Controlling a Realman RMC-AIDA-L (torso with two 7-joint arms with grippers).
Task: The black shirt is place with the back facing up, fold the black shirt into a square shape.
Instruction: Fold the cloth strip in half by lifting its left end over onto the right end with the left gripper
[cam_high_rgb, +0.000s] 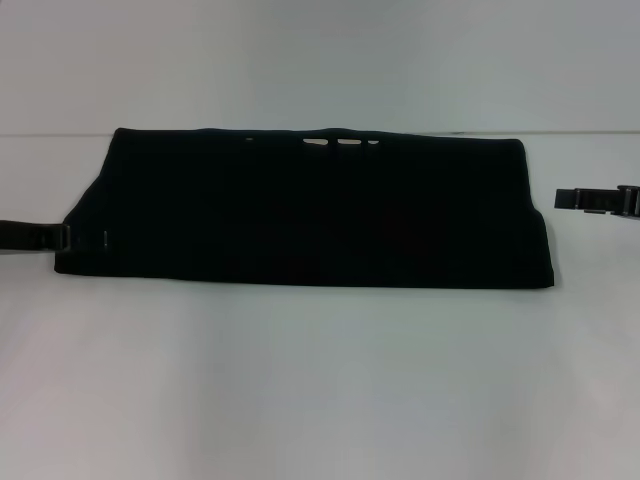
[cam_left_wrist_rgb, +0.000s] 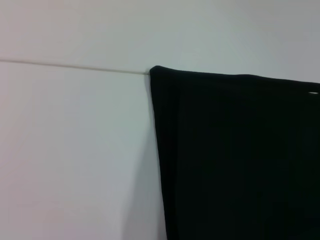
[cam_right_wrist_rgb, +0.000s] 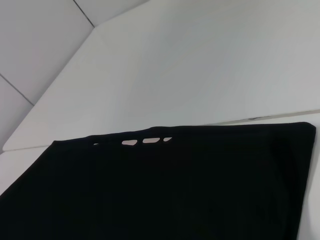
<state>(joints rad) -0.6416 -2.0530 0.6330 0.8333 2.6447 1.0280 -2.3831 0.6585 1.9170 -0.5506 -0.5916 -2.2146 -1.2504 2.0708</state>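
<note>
Black shirt folded into a wide band, flat on white tabletop. Left pincer touching band's left edge, grip unclear; right pincer just beside right edge, apparently empty, opening unclear. Probably next: ends lifted inward toward square.

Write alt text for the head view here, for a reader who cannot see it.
A black shirt, already folded into a wide flat band, lies across a white table. The left gripper is at the band's left end, at its near corner, and the right gripper hangs just off its right end, apart from the cloth.
</note>
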